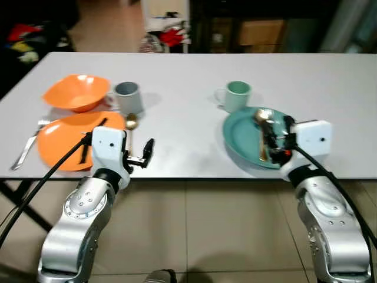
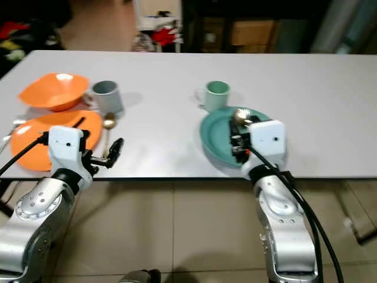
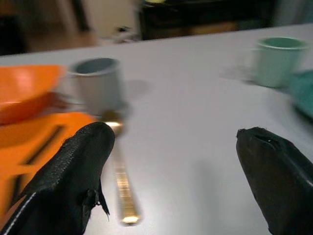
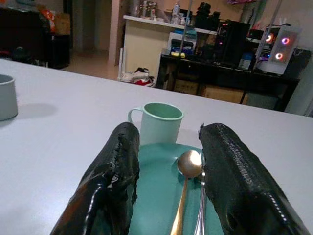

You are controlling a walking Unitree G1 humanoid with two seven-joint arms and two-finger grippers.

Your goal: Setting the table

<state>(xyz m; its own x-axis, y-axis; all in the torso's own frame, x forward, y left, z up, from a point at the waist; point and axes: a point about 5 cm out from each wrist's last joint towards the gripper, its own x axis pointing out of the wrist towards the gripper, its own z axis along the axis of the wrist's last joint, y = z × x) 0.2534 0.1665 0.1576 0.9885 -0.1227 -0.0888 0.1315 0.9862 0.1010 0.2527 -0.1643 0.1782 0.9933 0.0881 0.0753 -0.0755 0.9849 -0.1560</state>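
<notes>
- Two place settings lie on a white table (image 1: 194,76); one orange at the left, one teal at the right, well apart
- Left setting: an orange plate (image 1: 59,138) at the near edge with a dark utensil (image 1: 94,132) lying across it; an orange bowl (image 1: 76,92) just beyond it; a grey mug (image 1: 127,96) to the right of the bowl; a silver fork (image 1: 28,144) on the table at the plate's left side
- A gold spoon (image 1: 131,127) lies on the table just right of the orange plate, bowl end toward the grey mug, handle toward the near edge
- The left gripper (image 1: 147,152) hovers at the near table edge, just right of that spoon's handle; its fingers (image 3: 73,171) stand wide apart with nothing between them
- Right setting: a teal plate (image 1: 238,138) at the near edge; a mint green mug (image 1: 235,95) just beyond it, handle to the left
- On the teal plate a second gold spoon (image 4: 186,181) lies with its bowl toward the green mug; a silver utensil (image 4: 200,215) lies touching it on the right
- The right gripper (image 1: 274,141) is well above the near part of the teal plate; its fingers (image 4: 112,181) are parted moderately, one on each side of the two handles, gripping neither as far as can be seen
</notes>
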